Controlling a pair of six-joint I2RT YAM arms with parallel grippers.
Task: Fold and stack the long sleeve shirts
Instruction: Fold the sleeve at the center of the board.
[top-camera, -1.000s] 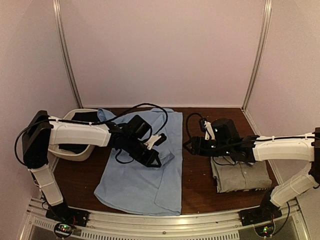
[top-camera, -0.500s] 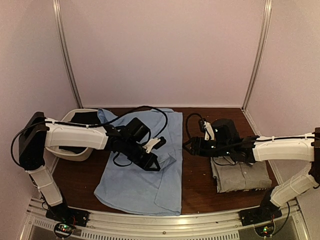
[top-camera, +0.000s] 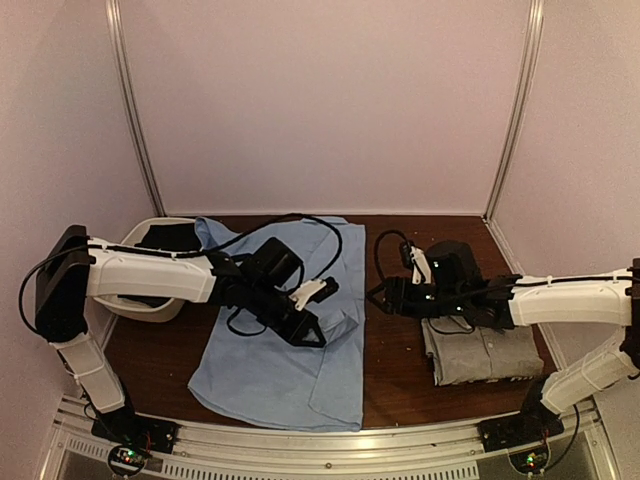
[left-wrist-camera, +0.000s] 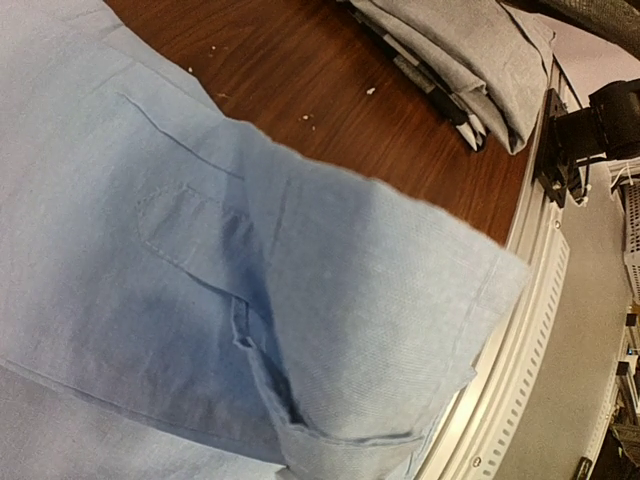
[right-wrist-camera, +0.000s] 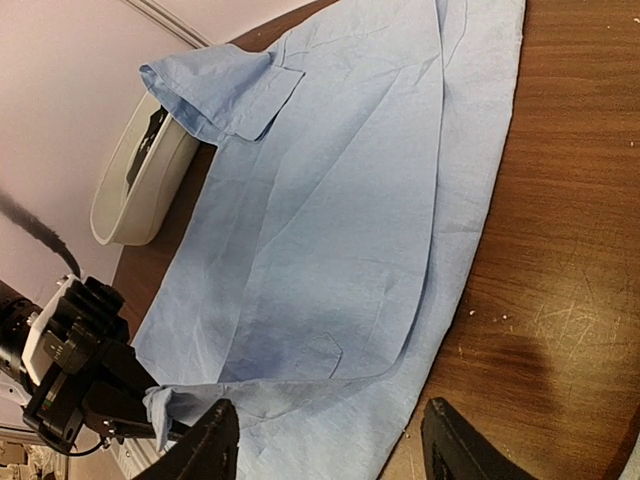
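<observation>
The light blue shirt lies spread flat over the left and middle of the brown table. My left gripper is shut on a pinched fold of it, lifted over the shirt's middle; in the left wrist view blue cloth hides the fingers. The right wrist view shows that pinch held in the black jaws. My right gripper stands open just above the shirt's right edge, holding nothing. The grey shirt lies folded at the right, under the right arm.
A white basin with something dark inside stands at the back left, touching the blue shirt's collar end. The metal rail runs along the table's near edge. Bare wood separates the two shirts.
My left gripper has carried its fold of blue cloth slightly toward the near edge. The right arm has barely moved and its jaws stay apart.
</observation>
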